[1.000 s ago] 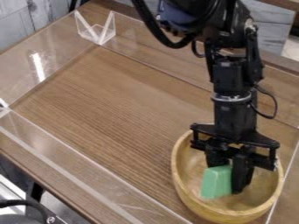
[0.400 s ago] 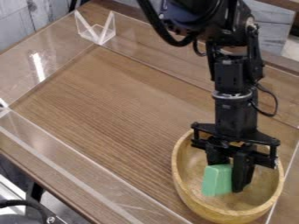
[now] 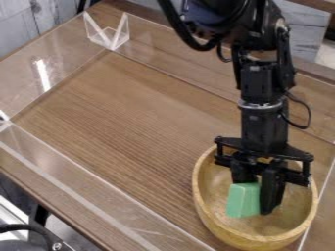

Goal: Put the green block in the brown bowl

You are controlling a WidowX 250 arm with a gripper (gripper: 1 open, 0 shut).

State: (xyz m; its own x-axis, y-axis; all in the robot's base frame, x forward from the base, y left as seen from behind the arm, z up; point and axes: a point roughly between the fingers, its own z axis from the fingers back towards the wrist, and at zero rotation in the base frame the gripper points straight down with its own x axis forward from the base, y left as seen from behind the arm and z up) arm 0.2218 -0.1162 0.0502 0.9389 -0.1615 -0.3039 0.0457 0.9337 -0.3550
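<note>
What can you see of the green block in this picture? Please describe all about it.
The green block is a small, plain bar of solid bright green with flat faces and no markings. It stands nearly upright, leaning slightly, inside the brown bowl at the lower right of the wooden table. The hand is shut on its upper part, with a dark finger covering its right side. Whether its lower end touches the bowl's floor cannot be told.

My claw (image 3: 261, 192) is clamped on the green block (image 3: 245, 201), holding it upright inside the brown bowl (image 3: 213, 218) (near the wooden table's (image 3: 118, 108) front right corner).
</note>
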